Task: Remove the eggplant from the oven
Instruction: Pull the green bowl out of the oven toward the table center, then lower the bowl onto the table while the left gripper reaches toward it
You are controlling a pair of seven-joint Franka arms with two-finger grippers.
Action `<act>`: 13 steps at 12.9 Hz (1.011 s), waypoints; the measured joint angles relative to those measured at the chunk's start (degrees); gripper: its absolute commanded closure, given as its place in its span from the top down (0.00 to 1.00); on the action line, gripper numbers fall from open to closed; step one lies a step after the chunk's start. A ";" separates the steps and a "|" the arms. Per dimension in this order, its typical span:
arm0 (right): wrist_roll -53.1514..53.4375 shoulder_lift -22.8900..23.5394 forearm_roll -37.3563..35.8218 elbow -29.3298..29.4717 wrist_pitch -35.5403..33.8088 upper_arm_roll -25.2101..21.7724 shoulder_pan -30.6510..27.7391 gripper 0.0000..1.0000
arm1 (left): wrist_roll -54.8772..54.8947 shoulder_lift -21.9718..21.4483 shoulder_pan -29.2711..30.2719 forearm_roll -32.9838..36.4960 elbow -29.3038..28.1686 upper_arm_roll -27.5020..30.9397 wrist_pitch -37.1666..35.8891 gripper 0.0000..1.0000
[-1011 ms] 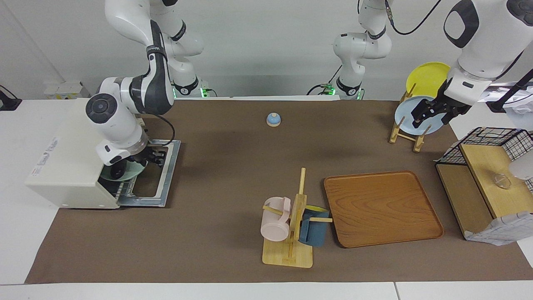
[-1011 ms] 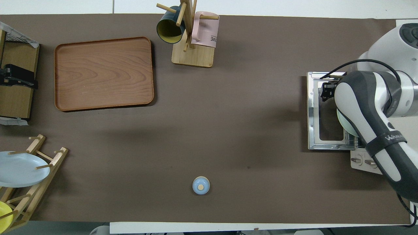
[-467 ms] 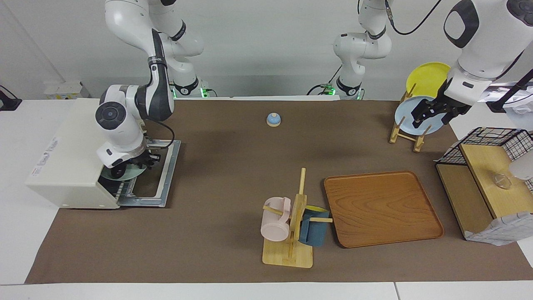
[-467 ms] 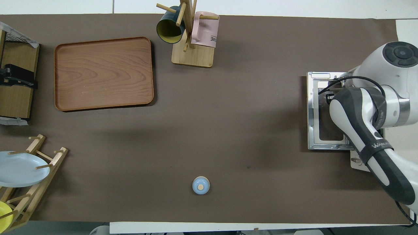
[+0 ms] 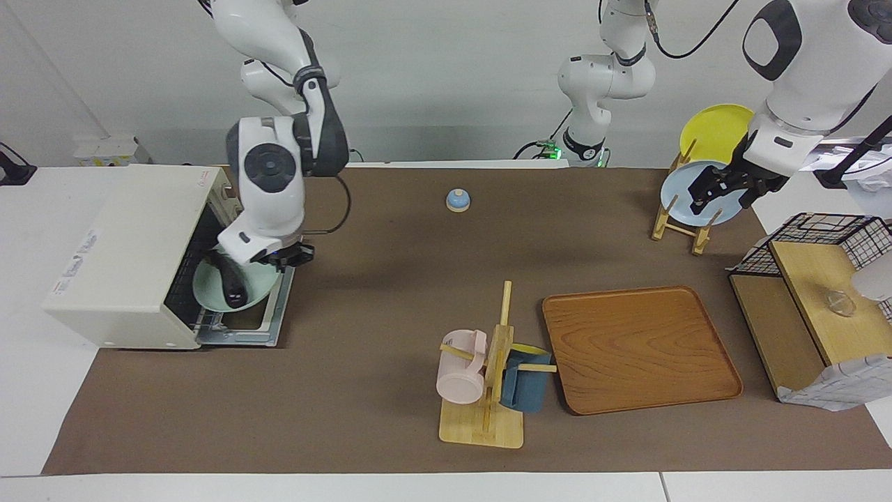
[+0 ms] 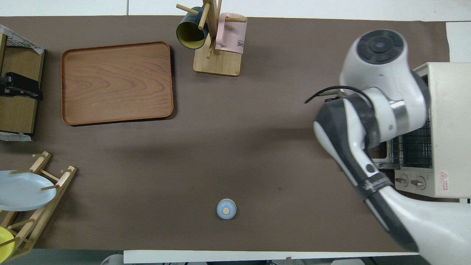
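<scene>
The off-white oven (image 5: 132, 237) stands at the right arm's end of the table with its door (image 5: 268, 328) dropped open; it also shows in the overhead view (image 6: 450, 125). My right gripper (image 5: 282, 263) is shut on the rim of a pale green plate (image 5: 209, 289) and holds it over the open door, in front of the oven's mouth. The dark eggplant (image 5: 231, 282) lies on that plate. In the overhead view the right arm hides the plate and the eggplant. My left gripper (image 5: 725, 188) waits raised at the left arm's end.
A blue bell (image 5: 457, 200) sits near the robots at mid-table. A mug tree (image 5: 488, 376) with a pink and a blue mug stands beside a wooden tray (image 5: 637, 348). A dish rack (image 5: 686, 216) and a wire-basket shelf (image 5: 815, 293) stand at the left arm's end.
My right arm has lifted and drawn back from the oven's mouth, bringing the green plate with the eggplant out over the open door. The left arm has not moved.
</scene>
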 measured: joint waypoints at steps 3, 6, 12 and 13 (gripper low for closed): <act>17.20 13.32 5.68 14.88 -1.31 0.43 11.41 0.00 | 0.00 0.00 -0.01 0.00 0.00 -0.01 0.00 1.00; 29.93 26.57 6.30 29.65 -0.49 2.76 17.34 0.08 | -0.10 -0.01 0.68 0.01 -0.18 0.17 0.13 1.00; 32.31 28.60 7.12 37.56 1.25 3.93 15.20 0.59 | -3.78 -3.68 -1.27 -0.78 -26.89 -0.46 29.23 1.00; 28.66 25.37 6.95 37.23 -1.38 3.60 12.84 0.50 | -8.07 -2.20 -4.71 -1.13 -29.28 -0.67 34.14 1.00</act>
